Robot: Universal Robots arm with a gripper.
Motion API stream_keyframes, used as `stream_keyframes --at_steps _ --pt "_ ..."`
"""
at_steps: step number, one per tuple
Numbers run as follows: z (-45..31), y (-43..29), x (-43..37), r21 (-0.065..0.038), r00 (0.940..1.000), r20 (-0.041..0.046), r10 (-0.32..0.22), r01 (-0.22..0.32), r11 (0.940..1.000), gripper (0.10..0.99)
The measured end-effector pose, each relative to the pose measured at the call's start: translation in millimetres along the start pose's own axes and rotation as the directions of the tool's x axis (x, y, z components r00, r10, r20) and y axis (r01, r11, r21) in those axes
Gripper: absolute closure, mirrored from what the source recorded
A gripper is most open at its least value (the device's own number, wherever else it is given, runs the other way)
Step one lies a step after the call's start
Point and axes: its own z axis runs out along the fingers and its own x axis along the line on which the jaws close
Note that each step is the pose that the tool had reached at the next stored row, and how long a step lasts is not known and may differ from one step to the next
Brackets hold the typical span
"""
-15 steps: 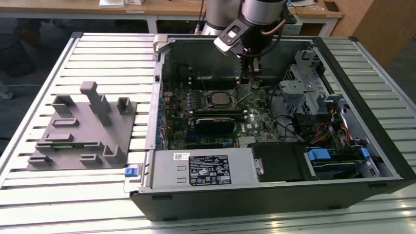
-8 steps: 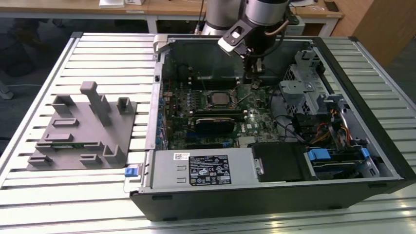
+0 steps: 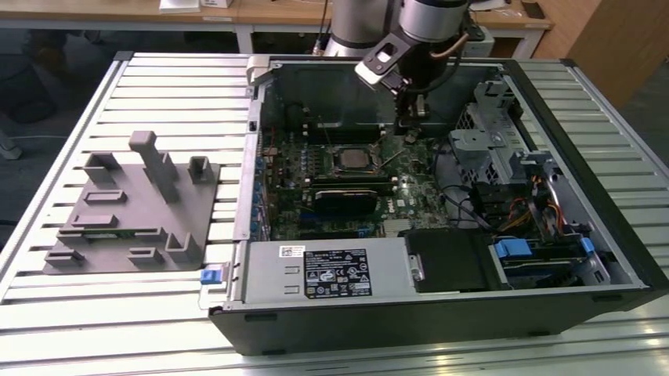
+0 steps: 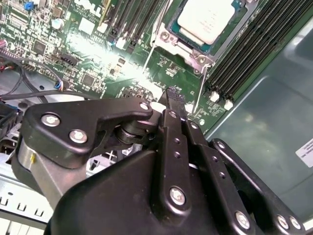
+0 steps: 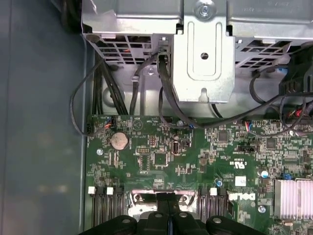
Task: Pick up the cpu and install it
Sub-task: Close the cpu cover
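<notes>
Fingers (image 4: 172, 127) together near seated cpu (image 4: 205, 18)

Robotics lab or workshop: slatted metal bench (image 3: 105, 337), opened computer case (image 3: 418, 329) (wooden desks (image 3: 272, 12) behind), grey fixture (image 3: 125, 227).

Silver-white cpu (image 4: 208, 17), green motherboard (image 4: 93, 54), grey fixture (image 3: 125, 215).

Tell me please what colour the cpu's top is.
Pale silver-white cpu, best in the second wrist view.
</notes>
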Motion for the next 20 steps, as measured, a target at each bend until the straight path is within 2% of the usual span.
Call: stream_keyframes --at_steps 14,20 --pt "1.8 16.4 0.5 0.000 1.0000 0.0000 0.000 0.000 1.0000 0.980" --pt "6.4 22.6 1.1 0.000 1.0000 -0.0001 0.000 0.000 1.0000 0.980"
